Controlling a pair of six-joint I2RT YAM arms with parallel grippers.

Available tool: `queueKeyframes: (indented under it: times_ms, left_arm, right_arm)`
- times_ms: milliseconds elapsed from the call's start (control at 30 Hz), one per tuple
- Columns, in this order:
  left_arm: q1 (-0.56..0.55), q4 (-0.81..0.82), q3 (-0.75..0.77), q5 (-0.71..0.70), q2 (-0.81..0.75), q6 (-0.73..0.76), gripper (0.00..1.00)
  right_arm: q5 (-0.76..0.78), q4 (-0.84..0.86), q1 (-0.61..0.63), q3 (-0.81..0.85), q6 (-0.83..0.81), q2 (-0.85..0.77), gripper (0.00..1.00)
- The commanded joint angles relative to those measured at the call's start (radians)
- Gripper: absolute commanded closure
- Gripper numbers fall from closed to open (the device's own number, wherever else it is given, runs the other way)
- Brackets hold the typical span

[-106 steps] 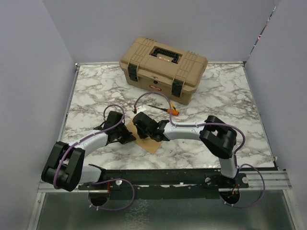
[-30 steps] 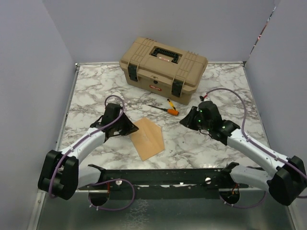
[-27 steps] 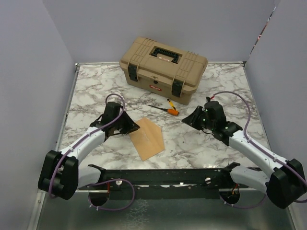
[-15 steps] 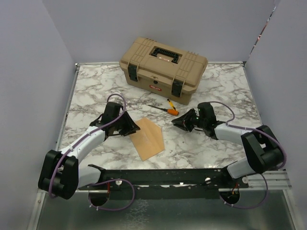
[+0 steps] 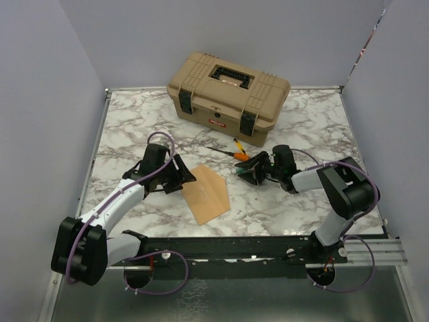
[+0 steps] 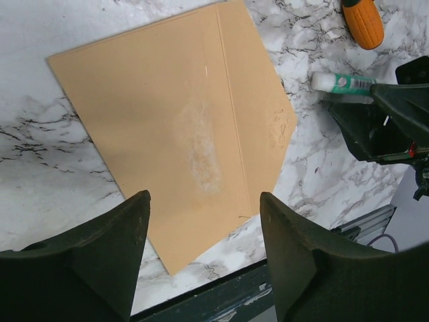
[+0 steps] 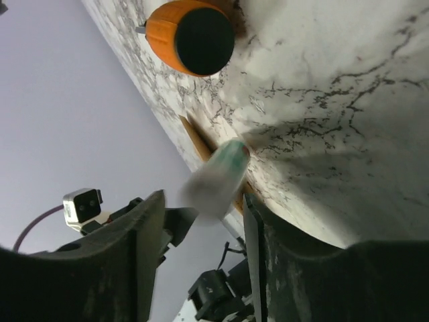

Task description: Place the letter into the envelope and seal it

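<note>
Lying below left tool (image 6: 201,261), envelope (image 6: 181,127)

You get even, soft light on the desk (image 5: 315,121) in the top view, shadows faint. In your right wrist view the green-tipped tube (image 7: 213,176) at centre is blurred; your left wrist view is sharp.

The envelope (image 6: 181,134) is tan-brown kraft with a pale smear; the glue stick (image 6: 342,82) white and green; the screwdriver handle (image 7: 190,37) orange; the table (image 5: 301,127) white-grey marble; the toolbox (image 5: 228,95) tan with black latches.
</note>
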Motion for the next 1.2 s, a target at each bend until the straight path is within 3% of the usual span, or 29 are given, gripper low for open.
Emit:
queueKeyframes:
  times_ms: [0, 100, 200, 400, 467, 700, 900, 1167]
  left_arm:
    - [0.005, -0.031, 0.021, -0.039, -0.022, 0.021, 0.32]
    - [0.005, -0.031, 0.016, -0.041, -0.025, 0.028, 0.31]
    - [0.004, -0.030, 0.009, -0.050, -0.026, 0.039, 0.34]
    - [0.005, 0.018, -0.012, -0.041, -0.026, 0.058, 0.50]
    - [0.005, 0.062, -0.030, -0.014, -0.022, 0.052, 0.57]
    - [0.005, 0.135, -0.079, -0.063, 0.035, 0.044, 0.84]
    - [0.005, 0.178, -0.159, -0.132, 0.043, 0.055, 0.94]
    - [0.005, 0.185, -0.210, -0.131, 0.082, 0.031, 0.98]
  right_arm:
    - [0.032, -0.085, -0.005, 0.011, -0.017, -0.047, 0.40]
    - [0.074, -0.182, -0.005, 0.012, -0.058, -0.106, 0.31]
    - [0.116, -0.267, -0.005, -0.004, -0.100, -0.178, 0.30]
    - [0.165, -0.401, -0.004, -0.019, -0.252, -0.315, 0.40]
    - [0.147, -0.413, -0.003, -0.026, -0.271, -0.320, 0.48]
    - [0.134, -0.349, 0.049, -0.040, -0.267, -0.251, 0.78]
    - [0.089, -0.287, 0.129, 0.010, -0.217, -0.083, 0.87]
    - [-0.013, -0.203, 0.198, 0.113, -0.201, 0.061, 0.88]
